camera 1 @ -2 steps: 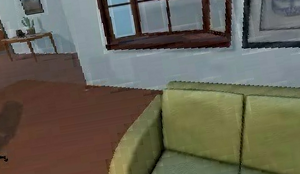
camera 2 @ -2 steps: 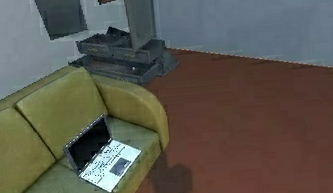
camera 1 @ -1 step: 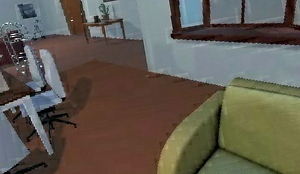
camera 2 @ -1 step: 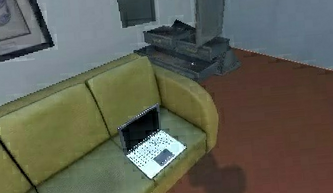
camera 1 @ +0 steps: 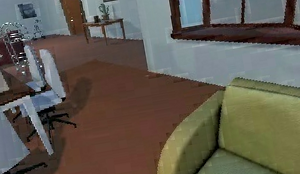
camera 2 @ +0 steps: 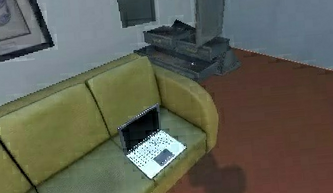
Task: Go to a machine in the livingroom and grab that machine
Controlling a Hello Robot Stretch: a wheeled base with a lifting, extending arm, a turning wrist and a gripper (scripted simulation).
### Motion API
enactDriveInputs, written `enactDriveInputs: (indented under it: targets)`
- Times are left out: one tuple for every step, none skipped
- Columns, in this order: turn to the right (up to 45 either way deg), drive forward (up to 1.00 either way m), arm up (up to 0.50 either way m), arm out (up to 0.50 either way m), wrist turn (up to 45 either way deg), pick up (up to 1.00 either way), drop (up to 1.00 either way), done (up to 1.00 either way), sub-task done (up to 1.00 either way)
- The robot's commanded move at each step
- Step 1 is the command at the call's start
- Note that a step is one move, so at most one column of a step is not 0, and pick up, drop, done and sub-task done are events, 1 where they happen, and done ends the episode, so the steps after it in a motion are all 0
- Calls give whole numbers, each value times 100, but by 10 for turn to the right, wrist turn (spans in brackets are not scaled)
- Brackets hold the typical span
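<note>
Nothing of the robot's own body is caught in the forward view or the arm side view, so no colour, shape, cable, screw or marking of it can be told.
</note>
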Motion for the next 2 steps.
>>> enactDriveInputs:
  targets:
    - [0, 0, 0, 46, 0, 0, 0, 0, 0]
    - [0, 0, 0, 0, 450, 0, 0, 0, 0]
